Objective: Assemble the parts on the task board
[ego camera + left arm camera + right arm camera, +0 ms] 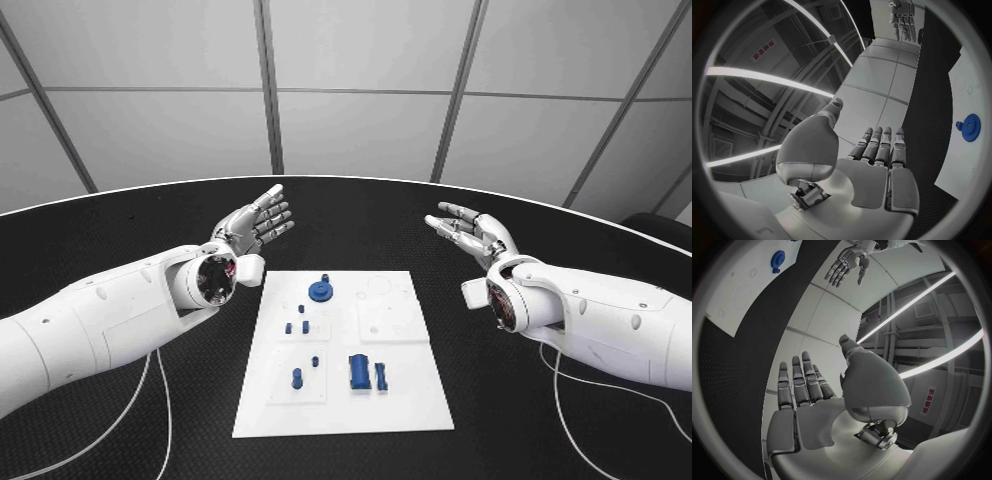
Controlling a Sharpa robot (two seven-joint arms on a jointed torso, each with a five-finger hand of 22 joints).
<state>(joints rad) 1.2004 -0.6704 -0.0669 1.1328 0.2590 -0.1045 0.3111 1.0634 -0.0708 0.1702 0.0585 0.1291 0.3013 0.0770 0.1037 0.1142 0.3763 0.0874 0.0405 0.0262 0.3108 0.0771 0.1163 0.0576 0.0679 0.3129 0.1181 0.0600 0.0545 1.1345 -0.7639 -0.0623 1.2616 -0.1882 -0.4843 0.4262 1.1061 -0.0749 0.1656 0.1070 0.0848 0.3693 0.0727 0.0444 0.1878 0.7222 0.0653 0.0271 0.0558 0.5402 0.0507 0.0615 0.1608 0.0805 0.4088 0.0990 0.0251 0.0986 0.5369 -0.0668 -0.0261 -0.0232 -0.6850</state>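
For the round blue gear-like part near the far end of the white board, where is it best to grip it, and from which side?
Probably grip the round blue gear-like part by its rim, coming from above: it lies flat on the white task board, so only its top and edge are free. The left hand, open, is somewhat nearer than the right hand.

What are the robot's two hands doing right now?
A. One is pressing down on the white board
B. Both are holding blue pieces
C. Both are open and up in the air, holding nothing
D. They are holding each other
C: the left hand and right hand are raised with fingers spread, either side of the task board, while the blue parts lie on it untouched.
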